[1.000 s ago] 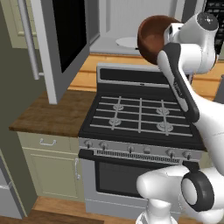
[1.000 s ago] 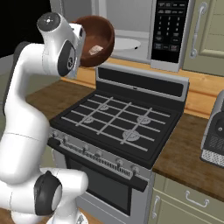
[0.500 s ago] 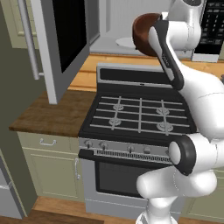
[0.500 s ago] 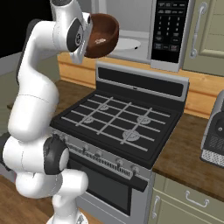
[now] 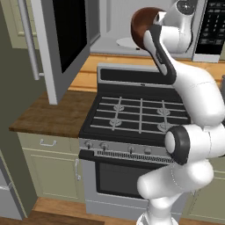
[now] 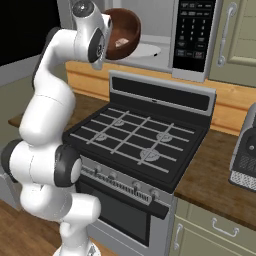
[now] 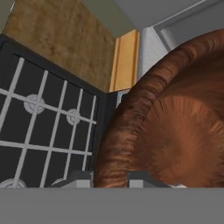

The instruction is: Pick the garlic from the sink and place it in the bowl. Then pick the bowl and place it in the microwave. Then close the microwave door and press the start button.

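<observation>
My gripper is shut on the rim of the dark reddish-brown bowl, holding it tilted high above the stove's back edge. The pale garlic lies inside the bowl. From the left the bowl hangs just in front of the microwave, whose cavity stands open with the white turntable inside. The microwave door is swung wide open to the left, its silver bar handle on the far side. The black keypad panel sits right of the cavity. The bowl's rim and inside loom in the hand view.
Below the bowl is a black gas stove with grates, its oven front under it. Wooden counter runs left of the stove. At the right on the counter stands a dark toaster. Pale cabinets flank the microwave.
The arm has lifted the bowl a little higher and carried it closer to the open microwave. The grip on the rim is unchanged.
</observation>
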{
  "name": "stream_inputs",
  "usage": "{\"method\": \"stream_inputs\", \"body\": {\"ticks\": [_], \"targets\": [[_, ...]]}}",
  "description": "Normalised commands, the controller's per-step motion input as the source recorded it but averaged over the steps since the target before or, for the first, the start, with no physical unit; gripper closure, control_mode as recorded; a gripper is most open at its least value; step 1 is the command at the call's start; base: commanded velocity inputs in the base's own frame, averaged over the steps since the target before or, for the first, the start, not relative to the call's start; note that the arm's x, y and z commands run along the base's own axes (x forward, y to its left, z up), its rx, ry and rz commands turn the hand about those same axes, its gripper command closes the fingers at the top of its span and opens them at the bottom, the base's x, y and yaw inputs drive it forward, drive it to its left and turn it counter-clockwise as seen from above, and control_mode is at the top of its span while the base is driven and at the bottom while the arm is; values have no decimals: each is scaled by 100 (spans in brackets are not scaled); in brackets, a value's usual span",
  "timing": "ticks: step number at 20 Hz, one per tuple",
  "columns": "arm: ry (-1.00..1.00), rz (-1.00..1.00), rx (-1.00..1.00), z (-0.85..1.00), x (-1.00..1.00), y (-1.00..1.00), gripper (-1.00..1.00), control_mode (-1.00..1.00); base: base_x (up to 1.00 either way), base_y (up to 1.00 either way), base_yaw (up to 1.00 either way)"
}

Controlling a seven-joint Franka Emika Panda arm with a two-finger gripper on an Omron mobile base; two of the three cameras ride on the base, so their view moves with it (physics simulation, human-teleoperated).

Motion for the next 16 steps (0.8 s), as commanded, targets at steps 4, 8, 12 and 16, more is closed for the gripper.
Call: {"method": "stream_inputs", "body": {"ticks": [4, 8, 12, 16], "targets": [[1, 0, 0, -1, 71, 0, 100, -100, 0, 0, 0], [0, 0, 1, -7, 66, -10, 100, -100, 0, 0, 0], [0, 0, 3, 0, 74, -15, 100, -100, 0, 0, 0], [0, 0, 2, 1, 62, -9, 100, -100, 0, 0, 0]]}}
